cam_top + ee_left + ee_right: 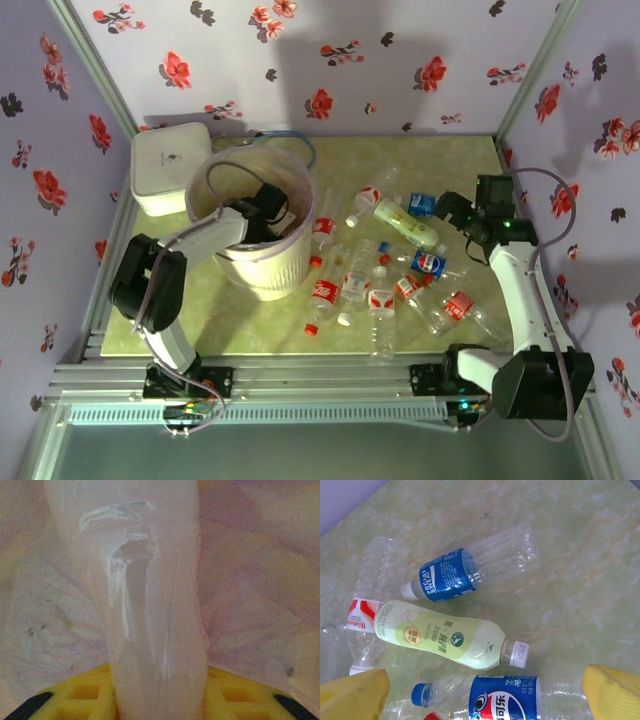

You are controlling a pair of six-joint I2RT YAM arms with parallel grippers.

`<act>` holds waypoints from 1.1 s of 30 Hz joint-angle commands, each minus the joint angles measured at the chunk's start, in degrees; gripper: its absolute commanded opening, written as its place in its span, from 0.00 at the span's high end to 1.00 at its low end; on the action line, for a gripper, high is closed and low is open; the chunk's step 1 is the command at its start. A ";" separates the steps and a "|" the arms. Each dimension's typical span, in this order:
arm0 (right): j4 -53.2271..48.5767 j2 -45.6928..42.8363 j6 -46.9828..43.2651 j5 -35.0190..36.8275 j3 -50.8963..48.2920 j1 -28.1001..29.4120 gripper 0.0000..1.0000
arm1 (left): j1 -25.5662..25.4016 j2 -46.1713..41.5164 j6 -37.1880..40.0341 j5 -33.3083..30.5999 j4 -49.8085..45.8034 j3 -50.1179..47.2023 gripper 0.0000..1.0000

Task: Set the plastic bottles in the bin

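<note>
The cream bin (268,268) with its pink liner (260,580) stands at the left of the mat. My left gripper (272,205) hangs inside its mouth, shut on a clear plastic bottle (155,630) that stands up between the yellow fingers (85,692). Several plastic bottles lie to the right of the bin, among them red-labelled ones (322,293). My right gripper (450,210) hovers open above a pale-green bottle (440,637), a blue Pocari bottle (450,577) and a Pepsi bottle (505,697), touching none.
A white square box (170,165) sits behind the bin at the back left. Flowered walls close in the back and both sides. An aluminium rail (320,385) runs along the near edge. Bare green mat (580,580) lies at the back right.
</note>
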 commanded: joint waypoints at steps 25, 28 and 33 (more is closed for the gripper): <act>22.20 28.98 48.89 0.74 1.32 -4.44 0.10 | 0.07 -23.60 3.11 -4.64 -10.47 11.74 0.00; 23.57 33.03 49.68 0.29 3.86 -4.42 0.10 | 0.08 -26.07 3.34 -4.63 -11.53 12.93 0.00; 23.66 38.85 49.54 0.50 8.30 -4.44 0.08 | -0.66 -29.66 3.60 -3.87 -11.86 14.01 0.00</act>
